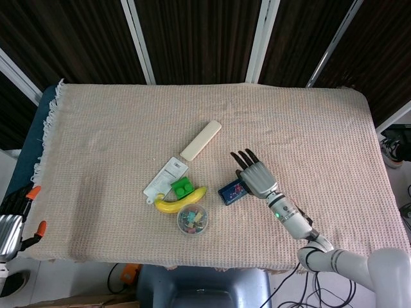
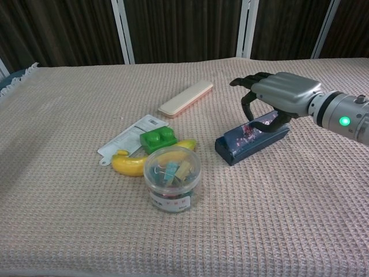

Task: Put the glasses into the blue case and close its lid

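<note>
The blue case (image 2: 251,137) lies almost shut on the worktop (image 2: 69,219), to the right of the banana (image 2: 131,162) and the round tub of clips (image 2: 171,178). The glasses cannot be seen (the lid is nearly down). The right hand (image 2: 275,95) is above the case with its fingers (image 2: 247,81) spread apart, and its thumb touches the lid. It holds nothing. The left hand (image 1: 8,232) sits off the worktop's left edge; it is open and empty.

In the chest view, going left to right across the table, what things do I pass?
White packet → banana → clear tub of clips → blue case → right hand. The green block and the pink case overlap others in the order, so they are left out.
</note>
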Motion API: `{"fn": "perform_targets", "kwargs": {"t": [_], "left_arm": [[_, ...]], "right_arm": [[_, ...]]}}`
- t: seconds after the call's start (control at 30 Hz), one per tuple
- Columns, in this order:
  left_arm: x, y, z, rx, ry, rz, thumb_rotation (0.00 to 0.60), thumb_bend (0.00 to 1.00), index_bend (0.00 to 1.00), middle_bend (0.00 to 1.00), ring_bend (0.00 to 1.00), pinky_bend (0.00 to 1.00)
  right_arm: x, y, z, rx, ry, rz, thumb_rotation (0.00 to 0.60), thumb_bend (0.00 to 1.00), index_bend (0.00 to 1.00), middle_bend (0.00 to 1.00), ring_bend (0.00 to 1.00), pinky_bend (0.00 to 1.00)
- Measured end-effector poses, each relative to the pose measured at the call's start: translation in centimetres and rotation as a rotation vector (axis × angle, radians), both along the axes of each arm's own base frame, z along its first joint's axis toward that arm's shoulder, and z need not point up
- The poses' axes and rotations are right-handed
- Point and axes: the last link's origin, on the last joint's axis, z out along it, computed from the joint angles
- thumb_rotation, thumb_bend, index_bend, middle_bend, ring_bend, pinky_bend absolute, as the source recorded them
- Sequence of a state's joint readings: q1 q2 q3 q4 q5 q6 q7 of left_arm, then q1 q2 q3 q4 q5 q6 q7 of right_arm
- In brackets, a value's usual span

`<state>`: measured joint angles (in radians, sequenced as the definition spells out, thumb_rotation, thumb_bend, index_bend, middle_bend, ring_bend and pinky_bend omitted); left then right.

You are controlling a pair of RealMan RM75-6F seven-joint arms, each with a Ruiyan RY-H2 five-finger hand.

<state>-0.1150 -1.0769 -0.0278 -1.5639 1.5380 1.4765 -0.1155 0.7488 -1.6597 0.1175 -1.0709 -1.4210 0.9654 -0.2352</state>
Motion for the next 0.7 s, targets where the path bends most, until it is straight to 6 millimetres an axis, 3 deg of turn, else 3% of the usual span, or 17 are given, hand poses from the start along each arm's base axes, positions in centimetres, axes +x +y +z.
{"fn": "perform_targets", "kwargs": {"t": [0.5, 0.7], "left_arm": [[-0.1, -0.1, 0.0, -0.008, -0.001, 0.001, 0.6, 0.41, 0.0, 0.0, 0.0, 0.1], [-0.1, -0.1, 0.1, -0.006, 0.0, 0.004, 0.6, 0.41, 0.0, 0.0, 0.0, 0.1]], "right_arm": [[1.3, -1.7, -1.8, -0.017, 0.038, -0.016, 0.6, 0.71, 0.75, 0.14, 0.0, 0.0], [1.3, -1.9, -2.2, -0.017, 0.038, -0.019, 0.6, 0.71, 0.6, 0.14, 0.0, 0.0]]}}
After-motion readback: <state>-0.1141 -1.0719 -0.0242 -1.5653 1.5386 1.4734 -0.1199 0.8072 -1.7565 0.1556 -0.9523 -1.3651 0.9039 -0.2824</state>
